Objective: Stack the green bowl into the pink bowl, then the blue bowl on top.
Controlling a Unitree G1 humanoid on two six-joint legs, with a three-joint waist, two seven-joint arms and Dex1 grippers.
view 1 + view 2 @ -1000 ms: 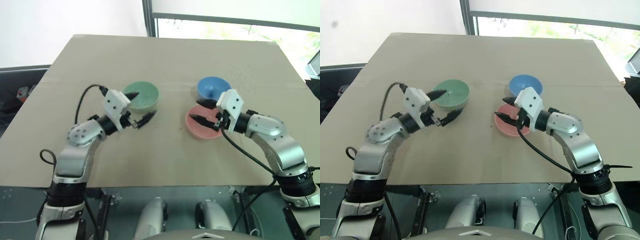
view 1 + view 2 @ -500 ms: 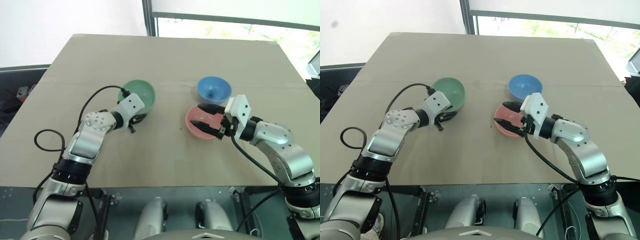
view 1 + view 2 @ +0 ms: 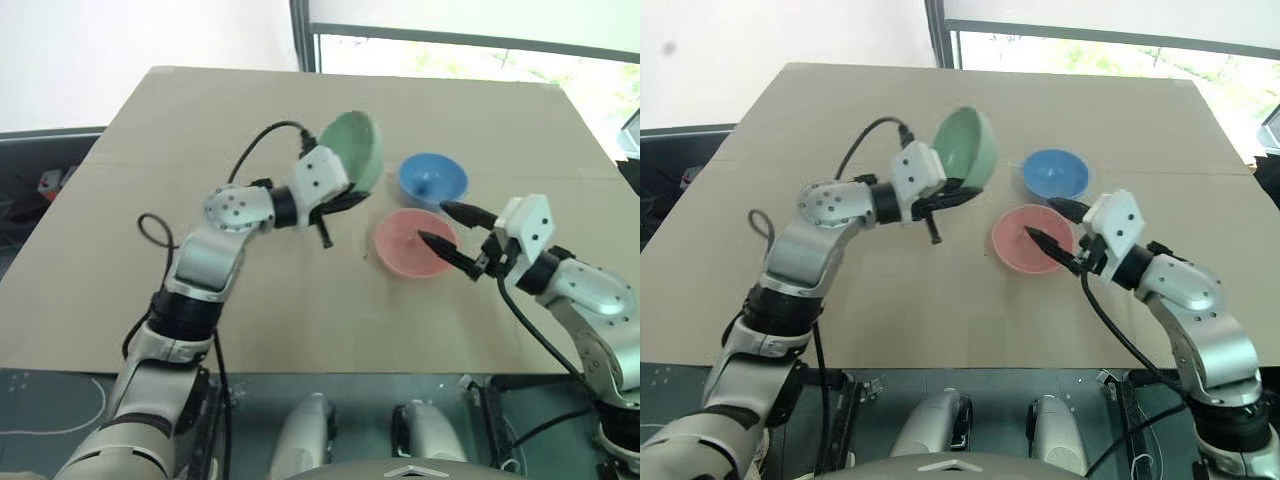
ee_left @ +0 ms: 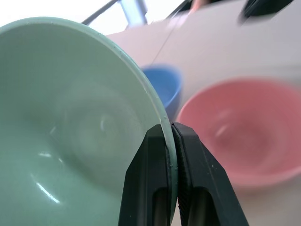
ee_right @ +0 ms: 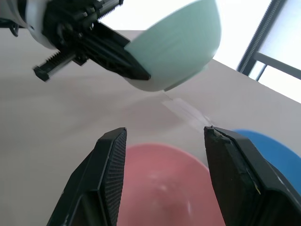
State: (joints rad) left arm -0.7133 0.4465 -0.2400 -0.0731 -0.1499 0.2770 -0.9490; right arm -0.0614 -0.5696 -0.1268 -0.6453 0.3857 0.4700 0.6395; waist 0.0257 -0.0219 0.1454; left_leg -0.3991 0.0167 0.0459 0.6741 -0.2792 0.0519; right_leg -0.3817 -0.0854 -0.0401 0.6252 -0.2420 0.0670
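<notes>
My left gripper (image 3: 347,197) is shut on the rim of the green bowl (image 3: 355,150), which hangs tilted on edge above the table. It is just left of the blue bowl (image 3: 432,178) and behind-left of the pink bowl (image 3: 408,243). The left wrist view shows both fingertips (image 4: 157,141) pinching the green rim (image 4: 94,117), with the pink bowl (image 4: 240,132) and blue bowl (image 4: 162,84) beyond. Both of those bowls rest upright on the table, nearly touching. My right gripper (image 3: 433,223) stands open at the pink bowl's right side, holding nothing.
The brown cardboard-covered table (image 3: 250,110) stretches wide to the left and back. Its front edge (image 3: 300,368) runs close below the arms. A window frame (image 3: 300,30) rises behind the table.
The left gripper shut on the green bowl's rim, lifted it off the table and carried it right toward the other bowls. The right gripper drew back to the right of the pink bowl.
</notes>
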